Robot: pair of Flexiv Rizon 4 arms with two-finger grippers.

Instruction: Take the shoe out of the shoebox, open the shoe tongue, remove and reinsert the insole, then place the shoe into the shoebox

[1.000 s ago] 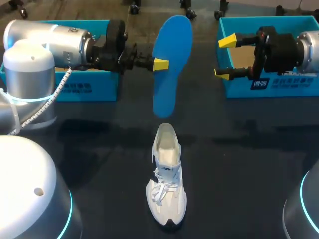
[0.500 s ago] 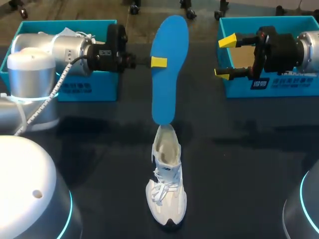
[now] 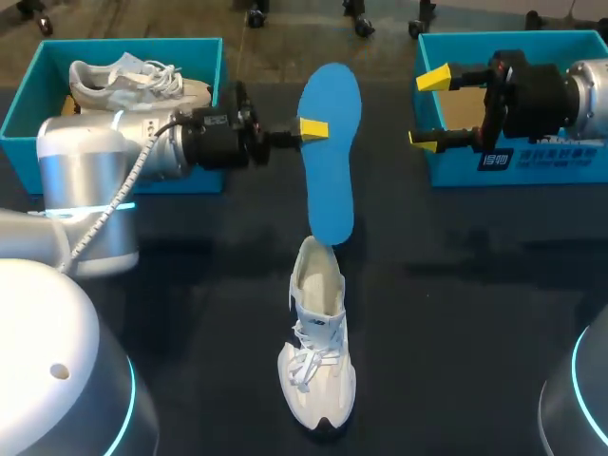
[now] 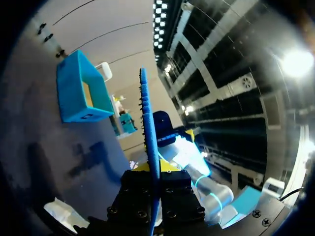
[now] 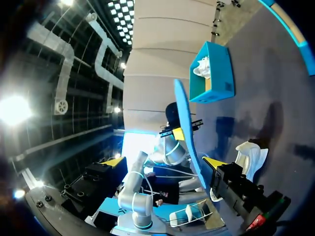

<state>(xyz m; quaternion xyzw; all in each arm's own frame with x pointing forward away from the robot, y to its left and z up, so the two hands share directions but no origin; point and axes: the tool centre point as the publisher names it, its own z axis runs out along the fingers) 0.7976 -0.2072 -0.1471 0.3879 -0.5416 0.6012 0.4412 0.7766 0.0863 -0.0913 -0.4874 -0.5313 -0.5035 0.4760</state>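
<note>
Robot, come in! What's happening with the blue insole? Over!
Left gripper shut on blue insole, its lower end at the white shoe heel. Right gripper open, empty, by the right shoebox. Nothing in the way.

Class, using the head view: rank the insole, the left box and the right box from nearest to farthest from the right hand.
1. right box: at the right, directly by the right hand.
2. insole: held up over mid-table.
3. left box: far left.

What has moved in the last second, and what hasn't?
The left end effector, shut on the blue insole, carried it toward the white shoe, its lower end now at the heel. That shoe and the open right end effector stayed put.
</note>
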